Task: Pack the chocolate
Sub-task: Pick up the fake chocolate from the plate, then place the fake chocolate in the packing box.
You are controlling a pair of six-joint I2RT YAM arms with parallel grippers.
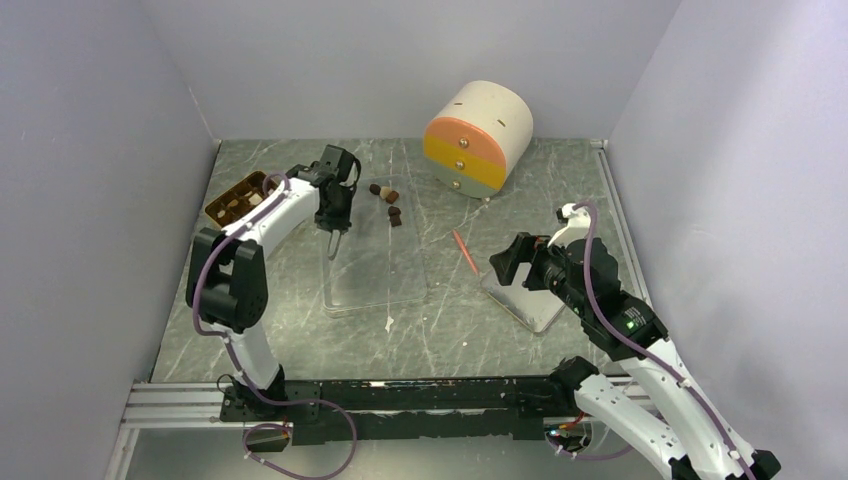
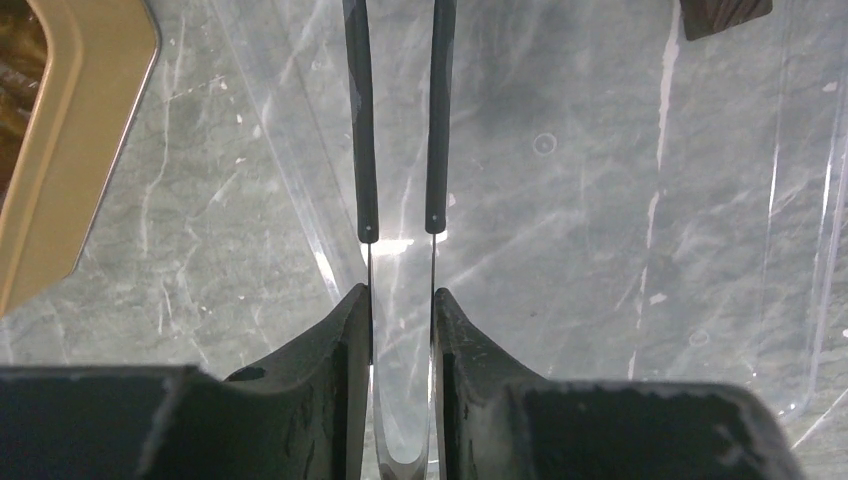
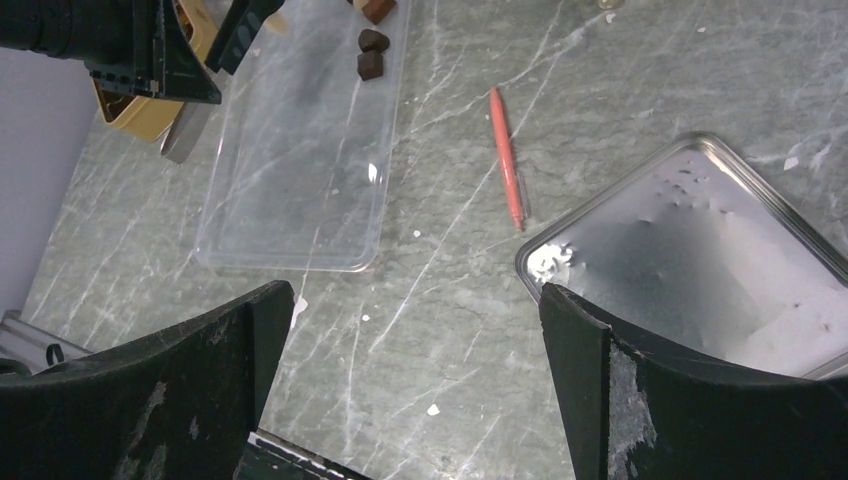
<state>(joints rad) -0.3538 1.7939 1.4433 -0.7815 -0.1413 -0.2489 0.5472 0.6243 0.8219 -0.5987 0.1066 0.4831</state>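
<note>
Both arms have glossy white links between chunky black joint housings. A purple cable [image 1: 199,290] loops loosely along the left arm [image 1: 268,213], another along the right arm [image 1: 655,368], where a small green light [image 1: 629,323] glows. The right fingers [image 3: 190,400] are broad matt-black wedges, scuffed with pale scratches.

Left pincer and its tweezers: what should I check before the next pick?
1. Grip: left pincer clamped on the tweezers, ok.
2. Load: a pale chocolate shows at the tweezers' tips, not ok.
3. Aim: tweezers above a loose chocolate, not ok; the pieces lie farther along the clear tray.
4. Free slot in the golden tray: cannot tell.
5. Other arm: right pincer open, away from the clear tray, ok.
</note>
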